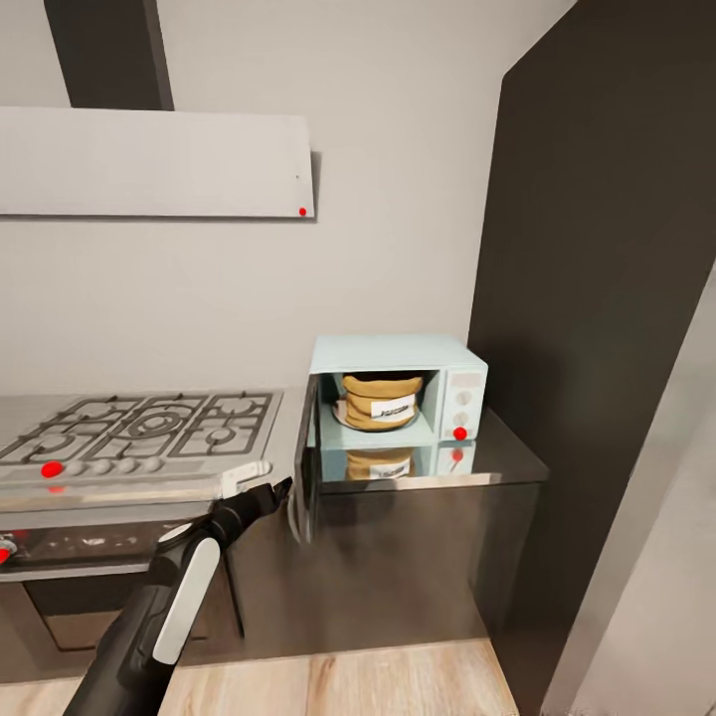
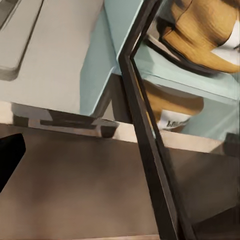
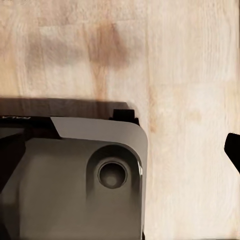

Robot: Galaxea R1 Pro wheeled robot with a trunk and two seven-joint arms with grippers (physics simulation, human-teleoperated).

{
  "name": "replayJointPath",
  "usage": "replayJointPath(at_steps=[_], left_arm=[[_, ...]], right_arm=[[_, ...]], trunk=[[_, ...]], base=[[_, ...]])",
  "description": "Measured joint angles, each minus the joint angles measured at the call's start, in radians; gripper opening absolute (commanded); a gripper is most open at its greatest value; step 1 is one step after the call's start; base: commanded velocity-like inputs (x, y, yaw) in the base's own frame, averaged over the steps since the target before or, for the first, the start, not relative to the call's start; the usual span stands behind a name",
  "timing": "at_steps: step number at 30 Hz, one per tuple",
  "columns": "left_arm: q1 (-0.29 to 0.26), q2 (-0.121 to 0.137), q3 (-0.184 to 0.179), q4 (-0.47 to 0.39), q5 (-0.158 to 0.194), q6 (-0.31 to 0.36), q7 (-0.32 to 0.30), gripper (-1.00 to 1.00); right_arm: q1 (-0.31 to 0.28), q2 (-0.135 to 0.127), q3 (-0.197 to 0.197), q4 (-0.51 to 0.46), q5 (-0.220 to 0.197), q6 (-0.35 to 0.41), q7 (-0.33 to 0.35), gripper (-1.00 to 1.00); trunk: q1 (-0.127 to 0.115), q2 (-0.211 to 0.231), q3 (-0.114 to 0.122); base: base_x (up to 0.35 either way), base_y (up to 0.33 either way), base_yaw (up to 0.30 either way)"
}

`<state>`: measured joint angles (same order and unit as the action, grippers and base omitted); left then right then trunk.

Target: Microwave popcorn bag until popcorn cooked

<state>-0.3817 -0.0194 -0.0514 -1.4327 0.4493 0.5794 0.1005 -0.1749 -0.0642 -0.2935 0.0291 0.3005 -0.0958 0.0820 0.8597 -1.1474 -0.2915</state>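
1. Popcorn bag (image 1: 378, 401) sat inside the microwave (image 1: 398, 393), on a pale plate, standing up with its white label facing out.
2. The microwave stood on the shiny grey countertop (image 1: 517, 459), right beside the stove (image 1: 139, 428). A dark tall wall (image 1: 607, 298) rose on its other side.
3. The microwave door (image 1: 307, 457) hung wide open, swung out toward the stove side.
4. The left gripper (image 1: 281, 489) reached up close to the lower edge of that door. I could not tell if its jaws were apart or together, because they were too small and dark to make out.
5. The right wrist view looked down at the wooden floor (image 3: 190, 75) and a grey part of the robot (image 3: 75, 175). A dark tip showed at each side edge, so the right jaws stood wide apart.
6. The bag looked soft and light, like a little cloth sack. Its thick rolled rim looked like the best place to hold, because the sides would probably squash.
7. I think the door needed shutting next. It looked thin and stiff, so a push on its outer edge should swing it closed.
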Motion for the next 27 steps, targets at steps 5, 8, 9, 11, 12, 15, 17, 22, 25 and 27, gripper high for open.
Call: replayJointPath(at_steps=[5, 8, 9, 11, 12, 15, 17, 22, 25, 27], left_arm=[[0.000, -0.001, 0.000, 0.000, -0.004, 0.000, 0.001, 1.00], [0.000, -0.001, 0.000, -0.001, -0.004, -0.001, 0.001, 1.00], [0.000, -0.001, 0.000, -0.001, -0.005, -0.001, 0.001, 1.00], [0.000, -0.001, 0.000, -0.005, -0.005, -0.001, 0.000, 1.00], [0.000, -0.001, 0.000, -0.006, -0.005, -0.001, 0.000, 1.00], [0.000, -0.001, -0.040, -0.009, 0.000, -0.002, -0.001, 1.00], [0.000, -0.003, -0.091, -0.018, -0.002, 0.000, 0.001, 1.00], [0.000, -0.013, -0.112, -0.048, -0.003, 0.001, 0.013, 1.00], [0.000, -0.021, -0.125, -0.049, -0.005, 0.000, 0.017, 1.00], [0.000, -0.023, -0.129, -0.048, -0.008, 0.000, 0.021, 1.00]], right_arm=[[0.000, 0.001, 0.001, 0.000, 0.001, 0.000, 0.000, 1.00], [0.000, 0.001, 0.000, 0.000, 0.001, 0.000, 0.000, 1.00], [0.000, 0.002, 0.001, 0.000, 0.001, 0.000, 0.000, 1.00], [0.000, 0.000, 0.000, 0.000, 0.001, -0.001, 0.000, 1.00], [0.000, -0.002, 0.000, 0.000, 0.000, -0.001, 0.000, 1.00], [0.000, -0.001, 0.000, 0.000, 0.001, -0.001, 0.000, 1.00], [0.000, -0.001, 0.000, 0.000, 0.002, -0.003, -0.001, 1.00], [0.000, -0.001, 0.000, 0.000, 0.002, -0.005, 0.000, 1.00], [0.000, -0.002, 0.000, 0.000, 0.002, -0.005, -0.001, 1.00], [0.000, -0.001, 0.000, 0.000, 0.002, -0.005, -0.001, 1.00]], trunk=[[0.000, 0.000, 0.004], [0.000, 0.000, 0.007], [0.000, 0.000, 0.008], [0.000, 0.000, 0.009], [0.000, 0.000, 0.010], [0.000, 0.000, 0.013], [0.000, 0.000, 0.015], [0.000, 0.000, 0.019], [0.000, 0.000, 0.021], [0.000, 0.000, 0.023]], base=[[0.000, 0.000, -0.252], [0.000, 0.000, -0.253], [0.000, 0.000, -0.253], [0.000, 0.000, -0.254], [0.000, 0.000, -0.254], [0.000, 0.000, -0.254], [0.000, 0.000, -0.254], [0.000, 0.000, -0.254], [0.000, 0.000, -0.254], [0.000, 0.000, -0.254]])
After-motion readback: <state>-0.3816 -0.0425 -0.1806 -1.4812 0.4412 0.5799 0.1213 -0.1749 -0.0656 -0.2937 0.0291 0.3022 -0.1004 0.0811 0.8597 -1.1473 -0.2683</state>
